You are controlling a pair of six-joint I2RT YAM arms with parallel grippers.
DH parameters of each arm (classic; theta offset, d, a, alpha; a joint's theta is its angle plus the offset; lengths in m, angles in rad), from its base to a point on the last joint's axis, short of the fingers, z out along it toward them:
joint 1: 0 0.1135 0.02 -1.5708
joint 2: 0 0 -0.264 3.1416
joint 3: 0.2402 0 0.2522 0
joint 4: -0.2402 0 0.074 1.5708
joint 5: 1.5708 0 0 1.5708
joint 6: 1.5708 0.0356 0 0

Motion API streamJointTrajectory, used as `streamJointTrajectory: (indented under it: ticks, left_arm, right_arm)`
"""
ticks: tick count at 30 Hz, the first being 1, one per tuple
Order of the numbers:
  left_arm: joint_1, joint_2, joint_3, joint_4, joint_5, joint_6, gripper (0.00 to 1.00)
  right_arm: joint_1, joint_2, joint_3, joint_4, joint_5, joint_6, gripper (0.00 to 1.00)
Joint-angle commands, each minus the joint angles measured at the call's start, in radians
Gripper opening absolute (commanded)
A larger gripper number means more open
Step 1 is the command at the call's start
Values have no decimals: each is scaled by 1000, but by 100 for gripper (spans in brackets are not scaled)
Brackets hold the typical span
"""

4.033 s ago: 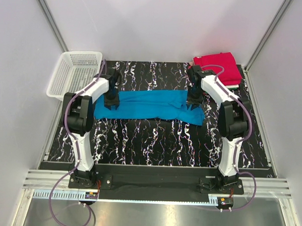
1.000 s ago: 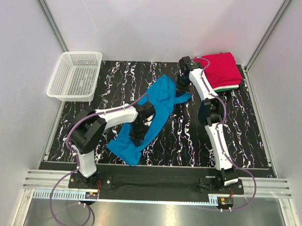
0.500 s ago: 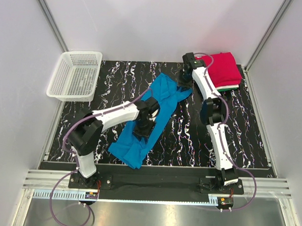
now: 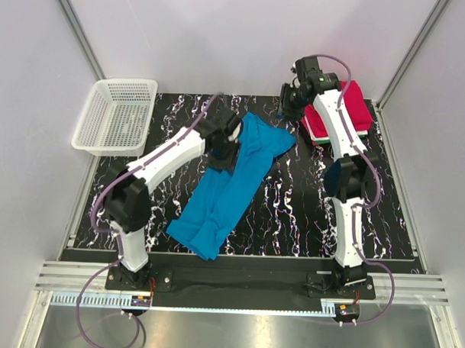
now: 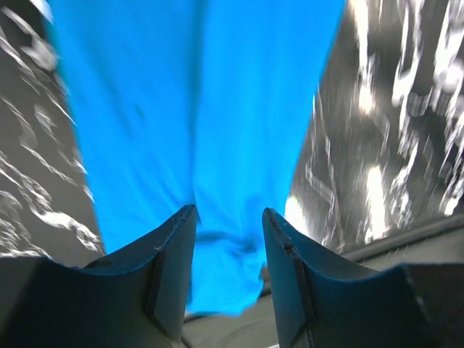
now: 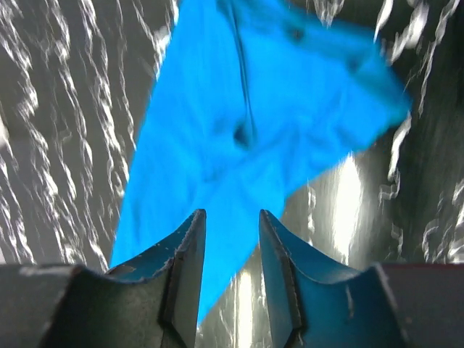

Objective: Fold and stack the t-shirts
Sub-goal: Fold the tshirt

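Both arms have let go and lifted: left fingers (image 5: 170,268) and right fingers (image 6: 185,268) stand apart, empty. Below them the blue t-shirt (image 4: 228,185) lies on the counter (image 4: 292,214), its long axis running diagonally from near left to far right.

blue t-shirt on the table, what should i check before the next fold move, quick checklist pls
1. Left pincer free of cloth: ok. The jaws are apart with nothing between them, above the bright blue cloth t-shirt.
2. Right pincer free: ok. The jaws are apart and empty, over the shirt's far end.
3. Shirt flat and square: not ok. It lies as a long diagonal strip, bunched at the far end.
4. Red folded shirt stack tidy: cannot tell. The right arm covers part of it.
5. White plastic mesh basket out of the way: ok. It sits in the far left corner, apart from the shirt.
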Motion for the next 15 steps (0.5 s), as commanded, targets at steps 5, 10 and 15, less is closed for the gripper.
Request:
streamJointTrajectory:
  ticks: [5,10,15]
  left_arm:
    - [113,447,686,-90,1,-11,48]
    - [159,584,781,-40,123,-75,49]
    - [159,672,782,-27,146,-43,48]
  right_arm:
    - [164,-501,-814,115,-121,68,47]
    - [267,-663,-1116,267,-186,203,47]
    - [391,-662,-1203,336,-206,258,46]
